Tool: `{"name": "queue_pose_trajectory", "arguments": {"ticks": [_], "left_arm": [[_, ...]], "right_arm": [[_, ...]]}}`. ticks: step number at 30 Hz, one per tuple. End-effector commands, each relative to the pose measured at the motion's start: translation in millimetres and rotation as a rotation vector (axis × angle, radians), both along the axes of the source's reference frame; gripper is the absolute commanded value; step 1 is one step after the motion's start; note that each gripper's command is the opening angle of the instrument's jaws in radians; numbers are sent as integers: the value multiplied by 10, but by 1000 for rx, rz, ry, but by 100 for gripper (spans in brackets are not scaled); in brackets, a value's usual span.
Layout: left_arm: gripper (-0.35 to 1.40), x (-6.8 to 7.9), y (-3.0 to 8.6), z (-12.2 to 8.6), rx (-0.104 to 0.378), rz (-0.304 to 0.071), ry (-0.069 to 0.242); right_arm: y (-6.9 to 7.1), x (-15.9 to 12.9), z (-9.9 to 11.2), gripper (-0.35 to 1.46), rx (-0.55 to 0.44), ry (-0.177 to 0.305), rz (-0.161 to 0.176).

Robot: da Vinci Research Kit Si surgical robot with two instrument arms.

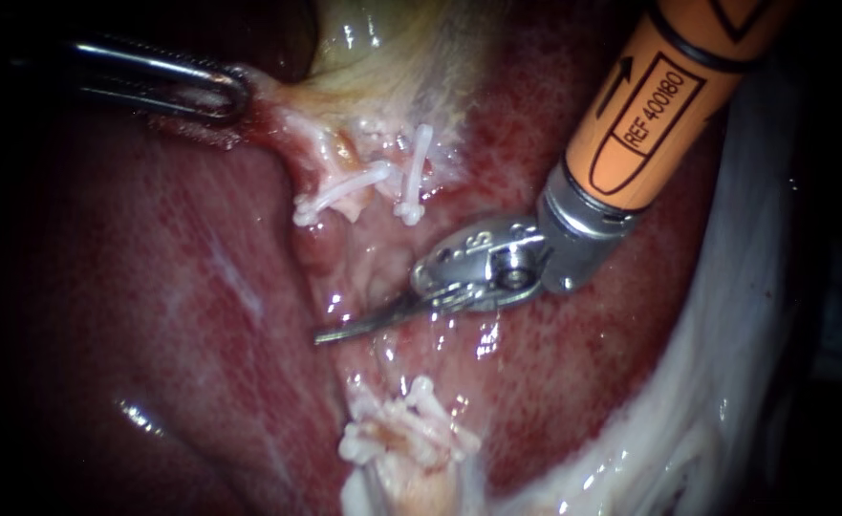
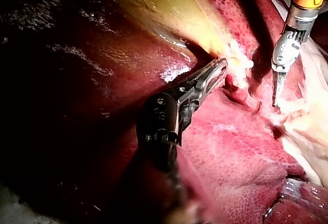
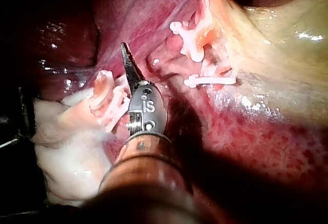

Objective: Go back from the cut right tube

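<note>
Wet, dark red liver [image 1: 153, 287] fills the background, with the pale yellow gallbladder [image 1: 392, 67] above it. The left instrument [image 1: 225, 94] has its jaws clamped on the gallbladder's lower edge. The right instrument [image 1: 349, 329] holds nothing. Its thin blades are pressed together in the gap between the two ends of the cut tube [image 1: 342, 153]. The upper end sits just under the gallbladder with white clips [image 1: 344, 191] across it. The lower end [image 1: 411, 483] lies well apart and carries its own cluster of clips.
</note>
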State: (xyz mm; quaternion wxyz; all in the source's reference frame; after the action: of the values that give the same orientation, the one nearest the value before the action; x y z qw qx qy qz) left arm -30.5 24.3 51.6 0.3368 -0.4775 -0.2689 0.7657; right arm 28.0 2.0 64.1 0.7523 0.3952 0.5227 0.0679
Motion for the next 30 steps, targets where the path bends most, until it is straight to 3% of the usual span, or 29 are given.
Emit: {"name": "queue_pose_trajectory", "arguments": {"ticks": [1,4,5,6,7,9,10,12,15,18,21,25,27,30], "left_arm": [[-35,0,0,0,0,0,0],[-35,0,0,1,0,0,0],[-35,0,0,1,0,0,0],[-35,0,0,1,0,0,0],[-35,0,0,1,0,0,0],[-35,0,0,1,0,0,0],[-35,0,0,1,0,1,0],[-35,1,1,1,0,1,0],[-35,1,1,2,0,1,0],[-35,1,1,2,0,1,0],[-35,2,1,2,0,2,-1],[-35,2,2,4,0,2,-1],[-35,2,2,4,0,2,-1],[-35,2,1,5,-1,2,-1]], "right_arm": [[0,0,0,-35,3,4,1],[0,0,0,-35,11,21,5],[1,1,0,-6,13,27,17],[1,3,1,59,18,43,35],[2,5,1,99,23,57,52],[3,10,1,133,30,81,98],[3,12,2,140,33,92,124],[3,14,2,143,38,93,154],[3,12,2,143,38,93,155],[1,6,0,145,28,80,180],[-3,-11,-6,145,-47,55,261],[-14,-41,-16,145,-222,-9,406],[-18,-60,-19,145,-309,-40,413],[-21,-85,-23,145,-429,-116,357]]}}
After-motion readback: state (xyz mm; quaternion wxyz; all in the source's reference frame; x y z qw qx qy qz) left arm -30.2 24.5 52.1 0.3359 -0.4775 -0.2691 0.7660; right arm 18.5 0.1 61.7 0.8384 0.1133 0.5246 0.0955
